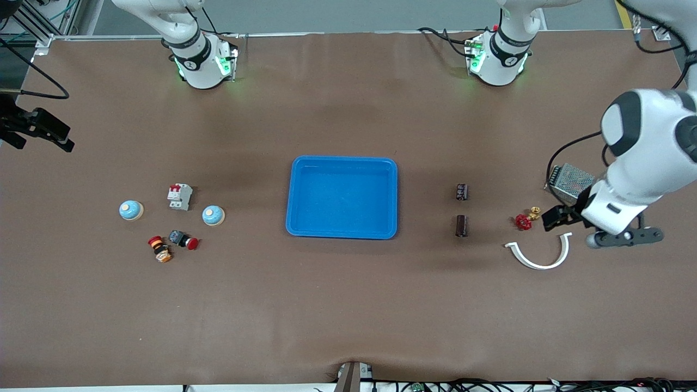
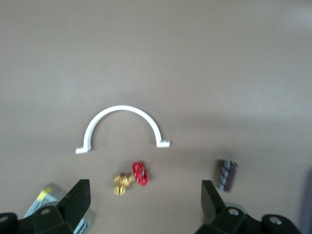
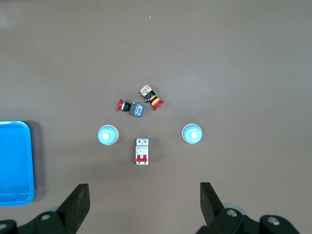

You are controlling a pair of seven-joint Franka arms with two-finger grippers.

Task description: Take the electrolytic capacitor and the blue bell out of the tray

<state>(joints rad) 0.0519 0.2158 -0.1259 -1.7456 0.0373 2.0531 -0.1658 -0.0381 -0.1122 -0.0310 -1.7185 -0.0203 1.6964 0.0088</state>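
Observation:
Two dark capacitors lie between the blue tray point(image 1: 342, 163) and the left arm's end, one point(image 1: 462, 191) farther from the front camera than the other point(image 1: 462, 225). One capacitor point(image 2: 226, 175) shows in the left wrist view. Two pale blue bells point(image 1: 131, 210) point(image 1: 213, 215) stand toward the right arm's end, also in the right wrist view point(image 3: 107, 135) point(image 3: 192, 133). My left gripper point(image 1: 558, 216) point(image 2: 144, 200) is open and empty, raised near a red valve. My right gripper point(image 1: 46, 142) point(image 3: 144, 202) is open and empty, high over the bells' area.
A red valve point(image 1: 524, 221) point(image 2: 140, 173), a white half-ring clamp point(image 1: 539, 253) point(image 2: 122, 127) and a power supply point(image 1: 569, 181) lie near the left gripper. A circuit breaker point(image 1: 179, 196) point(image 3: 142, 151) and two stop buttons point(image 1: 159, 249) point(image 1: 183, 239) lie by the bells.

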